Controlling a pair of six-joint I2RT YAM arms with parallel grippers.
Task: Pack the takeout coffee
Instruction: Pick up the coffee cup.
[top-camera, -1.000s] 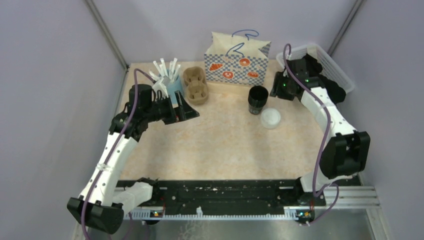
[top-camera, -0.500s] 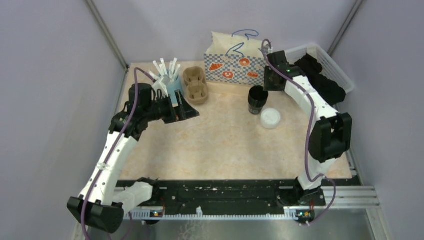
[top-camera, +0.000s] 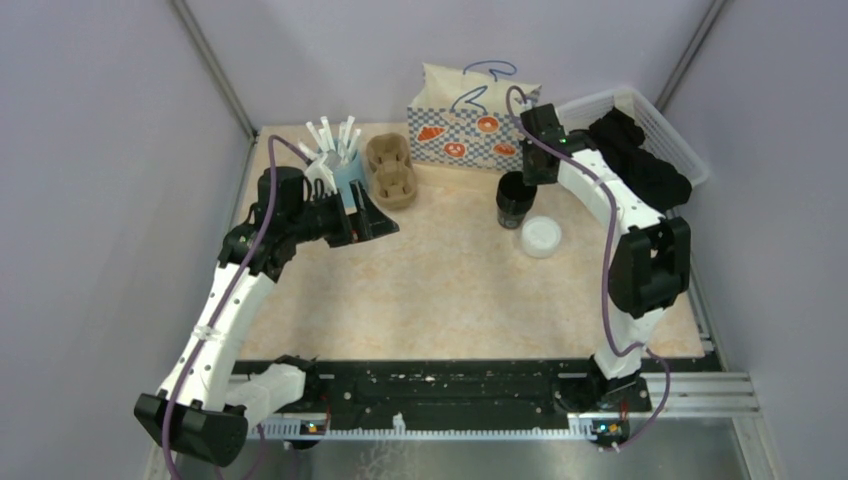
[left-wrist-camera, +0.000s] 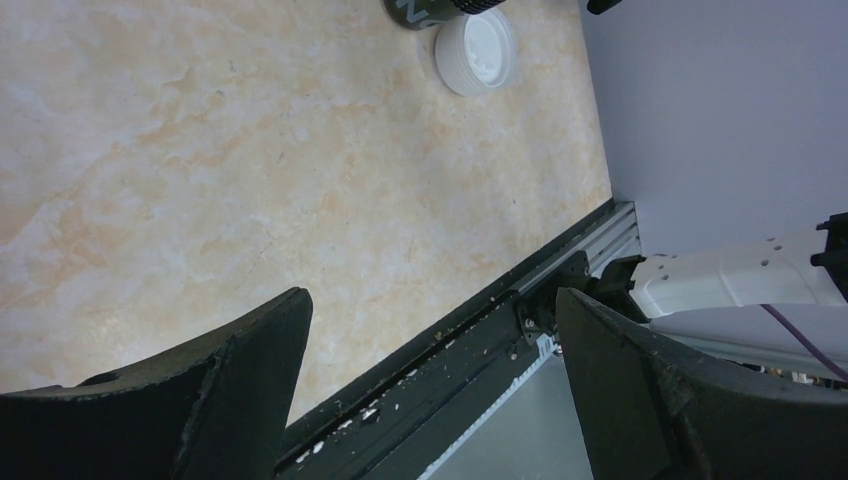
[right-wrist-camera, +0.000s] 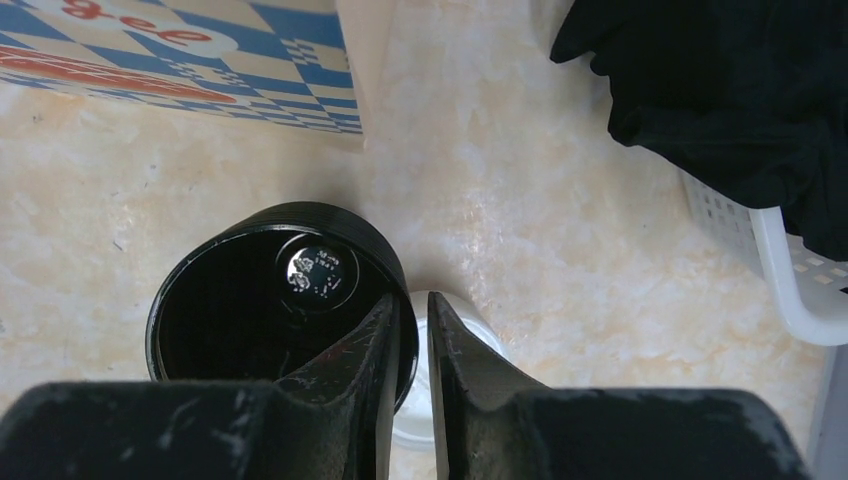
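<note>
The cup (top-camera: 515, 203) stood open and upright on the table (top-camera: 440, 290), right of the middle and toward the far side. Its inside was dark, with a small shiny round patch at the bottom. Its white lid (top-camera: 541, 237) lay flat on the table just beside it, on the nearer right side; I could not tell whether the two touched. My right pincer (right-wrist-camera: 412, 300) hung over the cup's rim on the side facing the lid. Its fingers (right-wrist-camera: 375, 350) were drawn almost together, with only a thin slit between them. One lined up over the cup's mouth and the other over the lid's edge, and the rim ran through the slit. Whether they actually nipped the rim I could not tell from either view.

Behind the cup stood the blue-and-white checked paper bag (top-camera: 468, 122), apart from it. To my right the white basket (top-camera: 672, 128) held a heap of black cloth (top-camera: 640, 165). Far over on the left, my left pincer (left-wrist-camera: 430, 385) hovered above bare table with its fingers spread wide, holding nothing. It was close by the light-blue cup of straws (top-camera: 347, 178) and the brown pulp carrier (top-camera: 391, 170), which stood side by side, well apart from the coffee cup.
</note>
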